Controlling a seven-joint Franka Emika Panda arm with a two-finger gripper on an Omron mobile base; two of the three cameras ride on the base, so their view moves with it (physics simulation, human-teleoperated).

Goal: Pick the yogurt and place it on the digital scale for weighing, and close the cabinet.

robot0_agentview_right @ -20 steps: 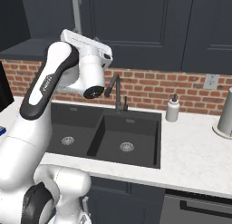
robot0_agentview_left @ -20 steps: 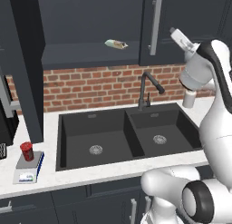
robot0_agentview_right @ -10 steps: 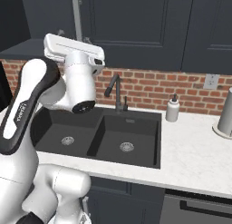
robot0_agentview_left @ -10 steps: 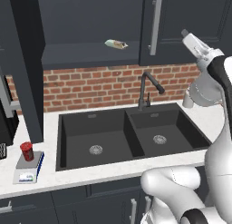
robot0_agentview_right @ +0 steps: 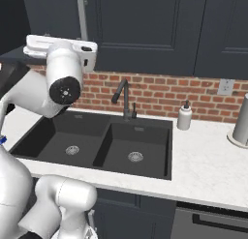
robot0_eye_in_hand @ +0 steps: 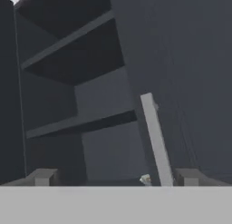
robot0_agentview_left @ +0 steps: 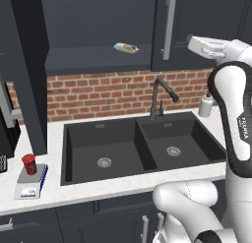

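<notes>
From the left base camera, the yogurt [robot0_agentview_left: 29, 164] stands upright on the digital scale [robot0_agentview_left: 30, 183] at the left end of the counter [robot0_agentview_left: 123, 184], beside the sink [robot0_agentview_left: 138, 146], while the cabinet [robot0_agentview_left: 98, 30] above has its left door [robot0_agentview_left: 27, 75] swung open, a pale packet [robot0_agentview_left: 126, 47] on the shelf and the arm raised by the closed right door's handle [robot0_agentview_left: 169, 26]. From the right base camera, the arm sits high near that cabinet [robot0_agentview_right: 145, 32]. The hand camera shows the gripper [robot0_eye_in_hand: 115, 177] with fingers [robot0_eye_in_hand: 43, 177] spread wide apart, holding nothing, facing the open shelves and the handle [robot0_eye_in_hand: 156, 139]
</notes>
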